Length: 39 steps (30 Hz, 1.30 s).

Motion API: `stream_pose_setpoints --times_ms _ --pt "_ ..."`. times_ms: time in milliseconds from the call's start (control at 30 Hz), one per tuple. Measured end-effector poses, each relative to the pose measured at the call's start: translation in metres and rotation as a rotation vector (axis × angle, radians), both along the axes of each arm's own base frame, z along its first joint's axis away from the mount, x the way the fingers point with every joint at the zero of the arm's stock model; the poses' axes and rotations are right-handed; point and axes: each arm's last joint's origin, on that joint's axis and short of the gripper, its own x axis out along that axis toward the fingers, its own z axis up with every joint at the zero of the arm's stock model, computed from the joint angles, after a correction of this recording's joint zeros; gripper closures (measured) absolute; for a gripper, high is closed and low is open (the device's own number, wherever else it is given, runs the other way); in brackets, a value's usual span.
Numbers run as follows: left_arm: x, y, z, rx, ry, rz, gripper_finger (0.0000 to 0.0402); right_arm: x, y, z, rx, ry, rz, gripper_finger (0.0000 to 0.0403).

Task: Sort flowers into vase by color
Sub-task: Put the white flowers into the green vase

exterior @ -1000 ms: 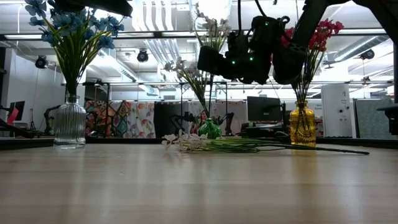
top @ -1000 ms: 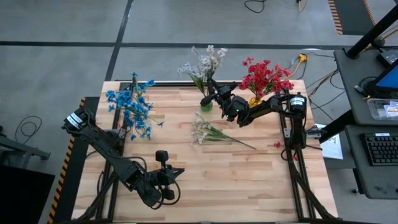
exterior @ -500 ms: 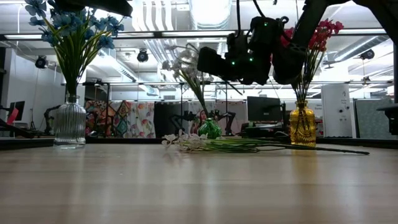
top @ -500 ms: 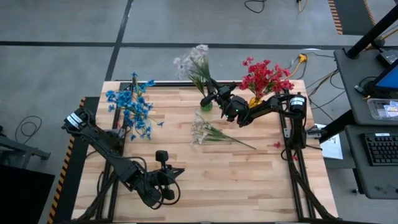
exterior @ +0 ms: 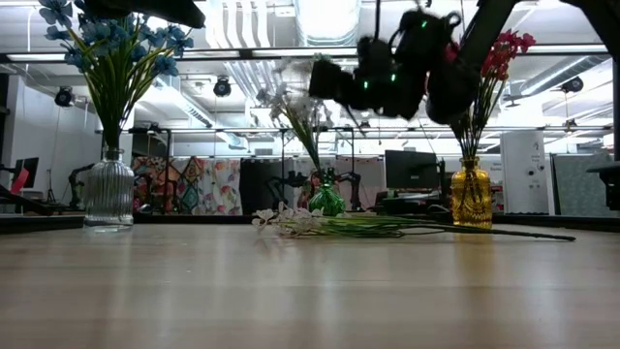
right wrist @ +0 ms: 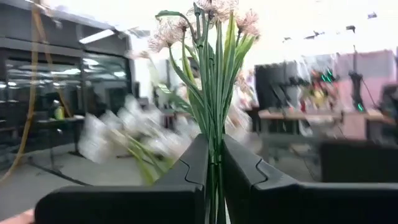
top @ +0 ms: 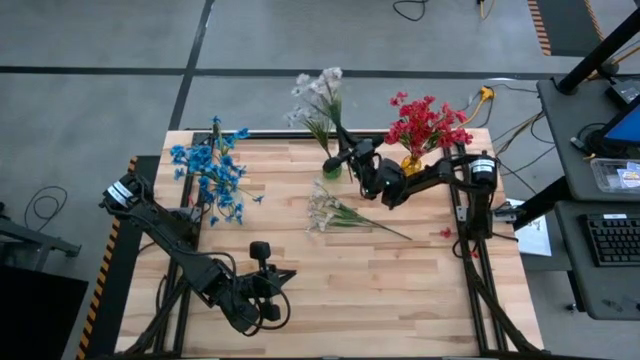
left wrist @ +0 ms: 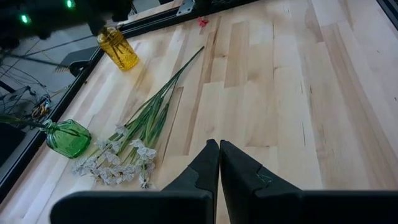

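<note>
- Since half a second ago the right gripper point(top: 345, 158) has drawn back toward the yellow vase side and risen in the low view; the white spray point(top: 318, 95) it holds still leans toward the table's left
- The right gripper's fingers point(right wrist: 199, 158) are pinched narrow on the white spray's green stems, the blossoms fanning out just beyond the fingertips
- A second white bunch point(top: 330, 212) lies flat on the wooden table point(top: 400, 290) near its middle, stems pointing toward the right arm's side, well apart from both grippers
- Blue flowers point(top: 210, 170) stand in a clear vase point(exterior: 108, 194) at the left, red flowers point(top: 425, 125) in the yellow vase point(exterior: 471, 197) at the right
- The left gripper point(left wrist: 219, 163) waits near the table's front edge, fingers closed together on nothing
</note>
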Motion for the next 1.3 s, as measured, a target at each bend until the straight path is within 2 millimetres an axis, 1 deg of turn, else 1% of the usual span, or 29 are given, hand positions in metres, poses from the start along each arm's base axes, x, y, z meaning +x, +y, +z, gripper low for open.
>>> stream_pose_setpoints --times_ms 67,167,233,300,367,433,500,567,600,667,700,767,833,900,967,1133,1200,1300 --pt "0.0 0.0 0.0 -0.005 -0.005 0.001 0.0402 0.0 0.015 0.011 -0.048 0.001 0.015 0.0381" --pt "0.004 -0.002 0.003 -0.043 -0.046 0.005 0.0402 -0.001 0.046 0.03 -0.111 0.025 0.064 0.0382" --pt "0.009 -0.002 0.009 -0.061 -0.1 0.005 0.0402 -0.005 0.075 0.045 -0.15 0.029 0.117 0.0382" --pt "0.017 -0.002 0.016 -0.062 -0.154 -0.018 0.0402 -0.015 0.112 0.062 -0.192 0.021 0.197 0.0382" --pt "0.024 -0.003 0.023 -0.065 -0.191 -0.087 0.0402 -0.035 0.152 0.079 -0.239 0.012 0.286 0.0382" --pt "0.028 -0.005 0.031 -0.065 -0.237 -0.145 0.0402 -0.063 0.188 0.096 -0.263 -0.014 0.384 0.0382" --pt "0.032 -0.006 0.039 -0.071 -0.307 -0.174 0.0398 -0.093 0.217 0.109 -0.264 -0.052 0.509 0.0382" --pt "0.037 -0.006 0.048 -0.086 -0.391 -0.201 0.0388 -0.12 0.236 0.113 -0.265 -0.105 0.667 0.0382" --pt "0.041 -0.006 0.051 -0.094 -0.438 -0.221 0.038 -0.13 0.243 0.11 -0.267 -0.133 0.747 0.0382" --pt "0.05 -0.008 0.054 -0.106 -0.522 -0.29 0.0363 -0.14 0.251 0.101 -0.285 -0.169 0.891 0.0382" --pt "0.055 -0.008 0.053 -0.11 -0.568 -0.329 0.0353 -0.143 0.253 0.096 -0.281 -0.187 0.941 0.0383" --pt "0.065 -0.007 0.051 -0.123 -0.649 -0.393 0.0332 -0.142 0.255 0.088 -0.266 -0.228 0.989 0.0383" --pt "0.075 -0.004 0.047 -0.145 -0.717 -0.409 0.0309 -0.137 0.258 0.079 -0.268 -0.235 0.995 0.0383" --pt "0.086 0.0 0.041 -0.151 -0.757 -0.372 0.0285 -0.127 0.264 0.069 -0.281 -0.188 0.997 0.0383" --pt "0.098 0.004 0.035 -0.149 -0.777 -0.331 0.0264 -0.118 0.271 0.066 -0.296 -0.167 0.991 0.0383" --pt "0.127 0.007 0.024 -0.132 -0.783 -0.29 0.0228 -0.097 0.284 0.069 -0.358 -0.137 0.921 0.0383" --pt "0.137 0.006 0.022 -0.124 -0.779 -0.279 0.0222 -0.093 0.286 0.072 -0.37 -0.127 0.888 0.0383" --pt "0.147 0.007 0.02 -0.119 -0.783 -0.248 0.0219 -0.091 0.287 0.075 -0.374 -0.134 0.871 0.0383"
